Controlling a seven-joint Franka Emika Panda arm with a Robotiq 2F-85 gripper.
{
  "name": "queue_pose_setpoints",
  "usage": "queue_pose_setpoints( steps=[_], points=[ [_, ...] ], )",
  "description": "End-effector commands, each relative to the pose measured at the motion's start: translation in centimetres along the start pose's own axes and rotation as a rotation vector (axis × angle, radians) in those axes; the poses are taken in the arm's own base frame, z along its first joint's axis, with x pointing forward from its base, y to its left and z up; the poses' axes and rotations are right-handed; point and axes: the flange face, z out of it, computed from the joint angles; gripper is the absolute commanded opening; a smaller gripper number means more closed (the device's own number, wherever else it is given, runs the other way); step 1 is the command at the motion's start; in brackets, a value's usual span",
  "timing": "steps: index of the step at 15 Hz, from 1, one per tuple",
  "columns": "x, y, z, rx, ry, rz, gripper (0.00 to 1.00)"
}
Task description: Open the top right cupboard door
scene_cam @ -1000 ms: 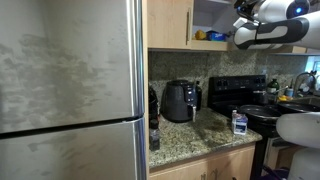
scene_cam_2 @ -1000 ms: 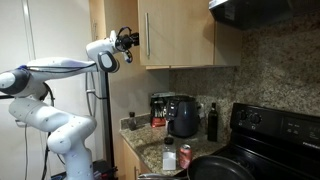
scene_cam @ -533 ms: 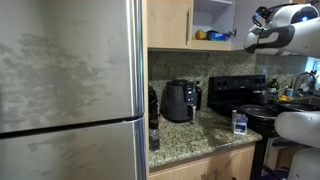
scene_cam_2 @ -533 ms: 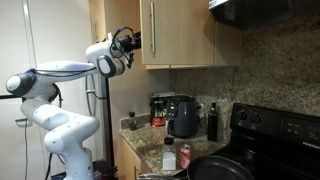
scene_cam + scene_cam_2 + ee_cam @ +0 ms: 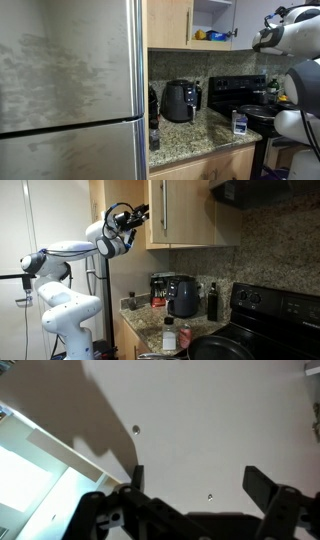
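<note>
The top right cupboard door (image 5: 190, 215) stands swung out from its cupboard, its slim silver bar handle (image 5: 165, 205) just past the pincer (image 5: 141, 215) on the side away from the arm; whether the pincer touches the door's edge I cannot tell. In the wrist view the pincer (image 5: 195, 485) is released, its two dark fingers (image 5: 268, 488) spread wide with nothing between them, and a pale flat panel (image 5: 200, 410) with two small dark spots fills the space right ahead of it. In an exterior view the cupboard shelf (image 5: 213, 20) lies exposed, carrying blue and yellow items (image 5: 208, 36). Well below the pincer, a black air fryer (image 5: 183, 297) and a dark bottle (image 5: 211, 302) stand on the granite worktop (image 5: 195, 135), beside a black stove (image 5: 240, 92)
</note>
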Motion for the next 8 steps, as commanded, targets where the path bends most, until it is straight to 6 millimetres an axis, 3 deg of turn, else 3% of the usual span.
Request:
queue_pose_setpoints(
  steps=[1,4,8],
  points=[
    [0.4,1.7,1.3,-0.072,0.038,0.024,1.0],
    [-1.0,0.9,1.1,-0.057,-0.013,0.05,1.0],
    [-5.0,-3.3,-3.5,0.039,-0.229,0.136,1.0]
  ],
)
